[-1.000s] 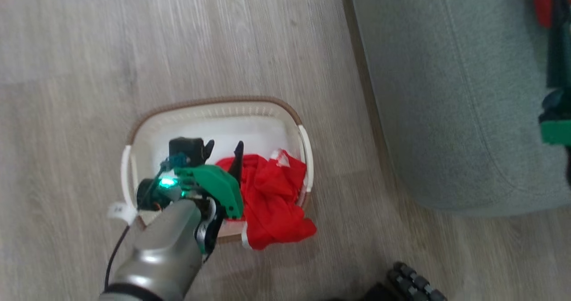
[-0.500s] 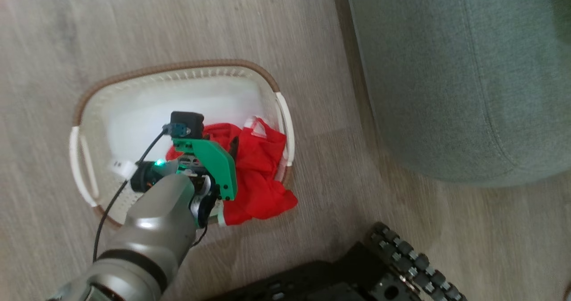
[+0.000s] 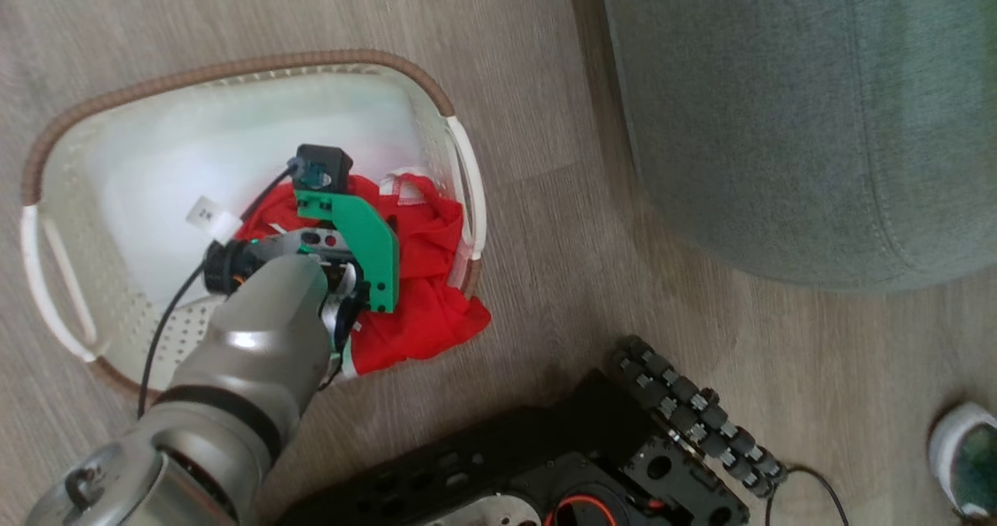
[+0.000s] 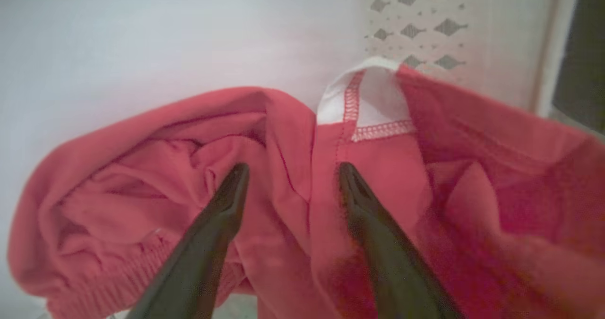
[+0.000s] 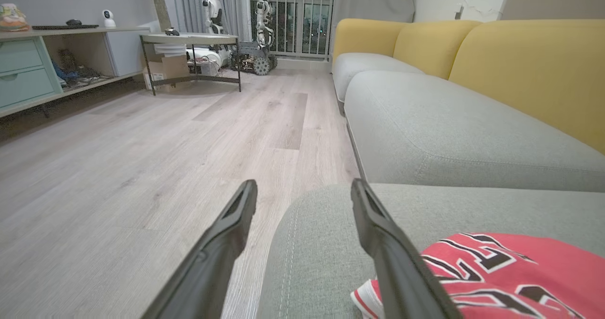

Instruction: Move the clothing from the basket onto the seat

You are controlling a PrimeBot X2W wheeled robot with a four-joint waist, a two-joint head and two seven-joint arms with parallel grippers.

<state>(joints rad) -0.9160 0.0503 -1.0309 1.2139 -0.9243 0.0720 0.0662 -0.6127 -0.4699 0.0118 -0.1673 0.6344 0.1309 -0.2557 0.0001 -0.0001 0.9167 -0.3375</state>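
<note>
The basket (image 3: 234,66) stands on the floor at the left of the head view. Red clothing (image 3: 420,308) is bunched at its right end, with one fold hanging over the rim. My left gripper (image 3: 374,222) is down inside the basket over that clothing. In the left wrist view the left gripper (image 4: 293,168) is open, its dark fingers (image 4: 222,215) spread over a fold of the red clothing (image 4: 392,168), beside a white trim. The grey-green seat (image 3: 779,121) lies to the upper right. My right gripper (image 5: 303,183) hangs open above the seat (image 5: 331,243), beside a red garment (image 5: 496,267) with black-and-white lettering.
My black base with its roller wheel (image 3: 685,409) fills the bottom of the head view. A white shoe (image 3: 962,456) shows at the lower right. Beyond the seat runs a sofa with yellow backs (image 5: 520,64). A low table (image 5: 189,40) and a shelf unit (image 5: 28,68) stand across the wooden floor.
The head camera has tilted down toward my base. My left gripper has sunk from above the basket onto the red clothing. Both grippers stay open.
</note>
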